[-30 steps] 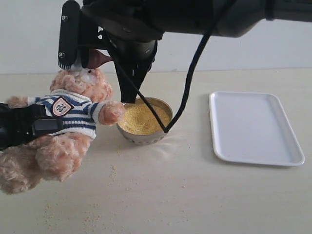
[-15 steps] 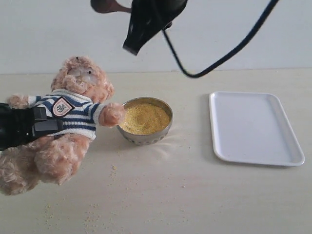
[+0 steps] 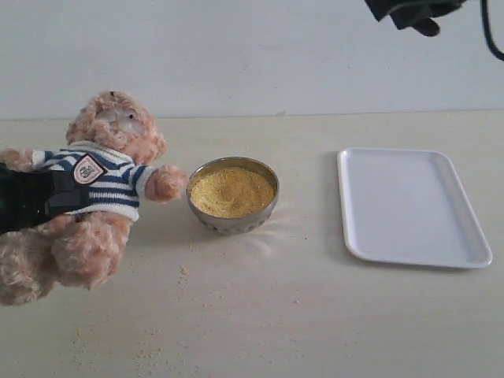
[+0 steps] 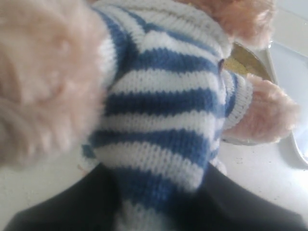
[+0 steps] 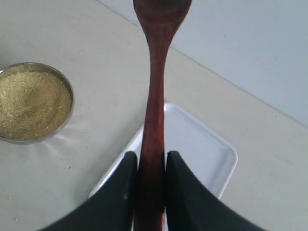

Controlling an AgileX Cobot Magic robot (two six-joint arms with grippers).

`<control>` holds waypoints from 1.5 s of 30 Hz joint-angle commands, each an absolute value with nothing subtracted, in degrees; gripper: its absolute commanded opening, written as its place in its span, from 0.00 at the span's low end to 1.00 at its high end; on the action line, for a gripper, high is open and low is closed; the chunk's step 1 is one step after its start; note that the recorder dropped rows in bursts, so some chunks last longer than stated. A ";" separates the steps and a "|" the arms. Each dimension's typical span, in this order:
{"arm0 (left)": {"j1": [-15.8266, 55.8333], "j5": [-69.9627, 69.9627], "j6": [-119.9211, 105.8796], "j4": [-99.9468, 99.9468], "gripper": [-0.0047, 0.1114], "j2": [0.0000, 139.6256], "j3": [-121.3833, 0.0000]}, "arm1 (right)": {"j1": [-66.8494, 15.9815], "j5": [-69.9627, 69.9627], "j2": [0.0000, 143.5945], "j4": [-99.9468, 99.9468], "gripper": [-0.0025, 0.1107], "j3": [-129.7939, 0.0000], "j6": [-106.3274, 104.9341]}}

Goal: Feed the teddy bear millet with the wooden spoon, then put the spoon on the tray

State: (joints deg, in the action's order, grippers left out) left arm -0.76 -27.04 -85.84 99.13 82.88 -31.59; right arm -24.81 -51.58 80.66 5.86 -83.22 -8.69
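Note:
The teddy bear in its navy-and-white striped sweater leans at the left, held round the body by my left gripper, whose dark fingers close on the sweater. A metal bowl heaped with millet stands beside the bear's paw. The white tray lies at the right. My right gripper is shut on the handle of the wooden spoon, high above the tray; in the exterior view only a dark part of that arm shows at the top edge.
Loose millet grains are scattered on the beige table in front of the bear and bowl. A pale wall runs behind the table. The bowl also shows in the right wrist view.
My right arm has lifted away from the bear's face and swung right and up with the spoon, now near the top right corner. The bear has shifted slightly left.

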 commanded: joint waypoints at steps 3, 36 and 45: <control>-0.85 -29.17 -92.99 99.95 0.08 86.54 -35.50 | -19.00 -45.44 75.33 -2.31 0.02 -68.89 -13.93; -0.85 -21.92 -96.09 99.95 0.74 99.73 -41.18 | -19.02 -38.90 74.77 -9.97 0.02 -58.23 -18.47; -0.85 -16.41 -95.23 99.05 0.76 93.30 -41.18 | -19.02 -38.87 74.77 -10.20 0.02 -58.23 -18.47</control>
State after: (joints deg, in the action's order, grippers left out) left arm -0.76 -20.00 -95.46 99.33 96.71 -40.98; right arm -19.48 -38.96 75.30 -9.90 -58.27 -18.02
